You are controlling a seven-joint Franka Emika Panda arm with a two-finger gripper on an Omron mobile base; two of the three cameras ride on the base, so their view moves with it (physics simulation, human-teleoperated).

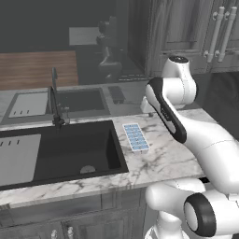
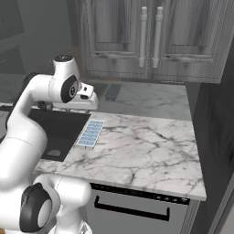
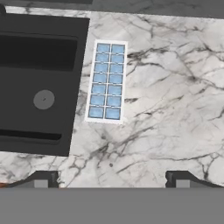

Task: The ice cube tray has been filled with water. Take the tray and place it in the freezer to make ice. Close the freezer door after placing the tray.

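Observation:
The ice cube tray (image 1: 136, 137) (image 2: 90, 133) (image 3: 105, 82) lies flat on the marble counter (image 2: 146, 141), just right of the sink. Water (image 3: 100, 78) shows as pale blue squares in its two columns of cells. My gripper (image 3: 111, 180) hangs well above the counter, looking straight down, open, with nothing between its fingertips (image 3: 43, 179). In the hand view the tray sits ahead of the fingertips, slightly left of centre. The white hand (image 2: 86, 99) hovers above the tray's near end. The freezer and the freezer door are out of view.
A black sink basin (image 1: 70, 149) (image 3: 39, 83) with a dark faucet (image 1: 54, 100) lies left of the tray. Grey wall cabinets with long handles (image 2: 151, 36) stand behind the counter. A dark appliance front with a bar handle (image 2: 132, 210) sits below the counter edge.

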